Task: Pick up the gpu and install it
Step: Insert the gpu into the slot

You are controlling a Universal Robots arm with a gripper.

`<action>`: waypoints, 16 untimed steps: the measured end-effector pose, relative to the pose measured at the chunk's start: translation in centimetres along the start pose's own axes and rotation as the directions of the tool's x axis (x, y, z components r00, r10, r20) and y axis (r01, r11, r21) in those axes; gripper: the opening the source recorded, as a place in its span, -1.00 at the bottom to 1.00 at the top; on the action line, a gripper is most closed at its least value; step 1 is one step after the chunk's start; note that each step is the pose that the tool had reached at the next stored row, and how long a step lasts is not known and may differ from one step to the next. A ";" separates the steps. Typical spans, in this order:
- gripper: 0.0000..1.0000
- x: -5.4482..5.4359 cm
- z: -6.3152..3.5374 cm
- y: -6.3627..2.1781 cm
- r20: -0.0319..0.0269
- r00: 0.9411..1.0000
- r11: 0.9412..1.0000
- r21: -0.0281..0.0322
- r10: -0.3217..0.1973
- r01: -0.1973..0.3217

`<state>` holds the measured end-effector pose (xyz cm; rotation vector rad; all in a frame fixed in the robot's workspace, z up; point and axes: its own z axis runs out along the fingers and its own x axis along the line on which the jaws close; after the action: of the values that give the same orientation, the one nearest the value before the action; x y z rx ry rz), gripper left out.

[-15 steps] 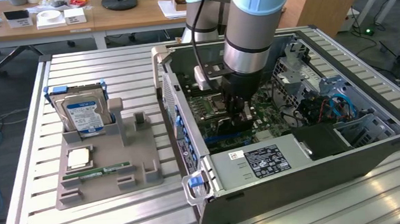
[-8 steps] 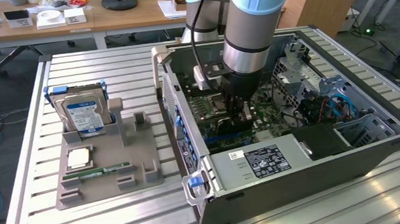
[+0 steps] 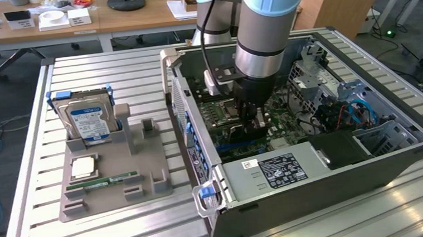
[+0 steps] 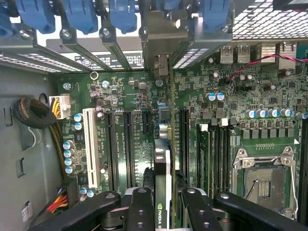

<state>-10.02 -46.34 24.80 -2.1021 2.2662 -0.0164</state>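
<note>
Gripper (image 3: pixel 253 118) is down inside the computer case (image 3: pixel 379 162), clamped on the gpu (image 4: pixel 162 161). The card stands edge-on over the motherboard (image 4: pixel 139 96) slots, one end toward the case's bracket wall.

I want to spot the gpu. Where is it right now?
In the wrist view, the gpu is held edge-on in the pincer, inside the open computer case, over the long black slots of the motherboard.
</note>
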 end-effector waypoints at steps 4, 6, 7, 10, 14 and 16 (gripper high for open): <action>-0.47 0.0 0.10 0.01 0.000 1.000 1.000 0.000 0.004 -0.004; -0.47 0.0 0.14 0.02 0.000 1.000 1.000 0.000 0.006 -0.006; -0.47 0.0 0.15 0.02 0.000 1.000 1.000 0.000 0.006 -0.006; -0.47 0.0 0.16 0.02 0.000 1.000 1.000 0.000 0.006 -0.006; -0.47 0.0 -0.04 0.00 0.001 1.000 1.000 0.001 0.006 -0.006; -0.47 0.0 -0.10 0.00 0.001 1.000 1.000 0.001 0.006 -0.006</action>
<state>-10.02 -46.30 24.91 -2.0939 2.2718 -0.0171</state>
